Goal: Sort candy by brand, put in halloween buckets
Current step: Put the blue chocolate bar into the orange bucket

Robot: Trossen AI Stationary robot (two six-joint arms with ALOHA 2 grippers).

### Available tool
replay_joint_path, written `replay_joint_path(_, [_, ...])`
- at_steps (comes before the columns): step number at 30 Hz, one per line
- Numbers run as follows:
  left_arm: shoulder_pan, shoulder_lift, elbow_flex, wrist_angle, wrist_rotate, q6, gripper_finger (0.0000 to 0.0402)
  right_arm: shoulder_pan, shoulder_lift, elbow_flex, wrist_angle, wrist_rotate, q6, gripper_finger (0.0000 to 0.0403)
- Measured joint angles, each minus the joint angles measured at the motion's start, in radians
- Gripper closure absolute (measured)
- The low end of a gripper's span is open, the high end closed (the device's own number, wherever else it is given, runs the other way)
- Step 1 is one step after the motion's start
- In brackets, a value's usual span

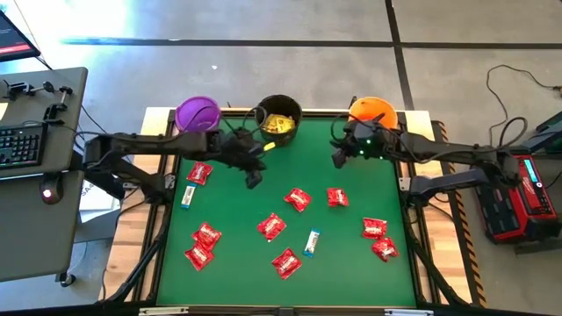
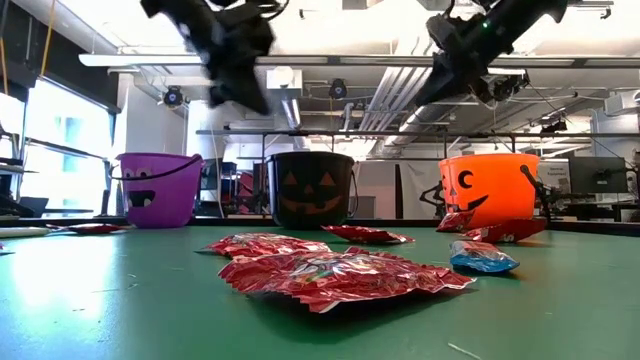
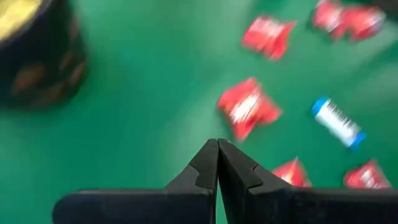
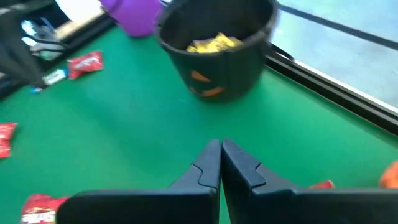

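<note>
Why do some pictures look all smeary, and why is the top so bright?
Left wrist view: the red packets and black bucket are smeared, blurry. Low view: bright ceiling lights wash out the top, and the nearest red packet looks huge and soft. High view: glare on the floor.

green table, 3 buckets, red pkts, blue-white bars

Table top: matt green, felt-like cloth, smooth, with a pale wood-look rim. Red packets: glossy crinkled foil-like wrap, catching highlights. White-and-blue bar: shiny plastic wrapper. Purple bucket, black bucket, orange bucket: smooth moulded plastic, slight sheen. Yellow packets inside the black one look glossy. Left gripper and right gripper fingers: matt black, plastic-looking.
</note>
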Motion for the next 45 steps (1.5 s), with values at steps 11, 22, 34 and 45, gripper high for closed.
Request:
replay_joint_path(11, [-0.101,-0.113,0.0,-0.428,-0.096,-0.218,0.0401,0.095,0.005,0.0,0.095,0.011,0.014,0.0402])
replay_joint_path(22, [-0.231,-0.13,-0.081,-0.502,-0.073,-0.348,0.0401,0.172,0.019,0.0,0.104,0.1,0.033,0.0402])
replay_joint_path(34, [-0.392,-0.172,-0.155,-0.508,-0.065,-0.738,0.0401,0.18,0.027,0.0,0.099,0.065,-0.024,0.0402])
replay_joint_path(45, [-0.484,-0.169,-0.155,-0.639,-0.049,-0.94,0.0401,0.18,0.027,0.0,0.097,0.025,-0.092,0.0402])
